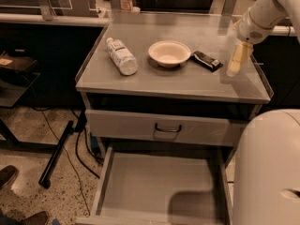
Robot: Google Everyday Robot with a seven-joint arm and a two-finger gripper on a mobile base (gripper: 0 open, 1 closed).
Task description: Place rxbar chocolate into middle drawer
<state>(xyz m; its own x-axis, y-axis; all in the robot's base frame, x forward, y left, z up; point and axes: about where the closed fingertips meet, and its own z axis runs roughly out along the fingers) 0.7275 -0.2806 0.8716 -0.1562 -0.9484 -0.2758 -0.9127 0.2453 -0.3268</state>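
Just right of the rxbar chocolate (206, 60), print illegible, hangs the hand (233, 70), spread fully open.

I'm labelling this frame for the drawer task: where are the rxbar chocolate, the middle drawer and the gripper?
rxbar chocolate (206, 60): camera view, middle of its black wrapper.
middle drawer (154, 186): camera view, its bare floor.
gripper (233, 69): camera view, its lower tip, hanging just right of the rxbar chocolate.
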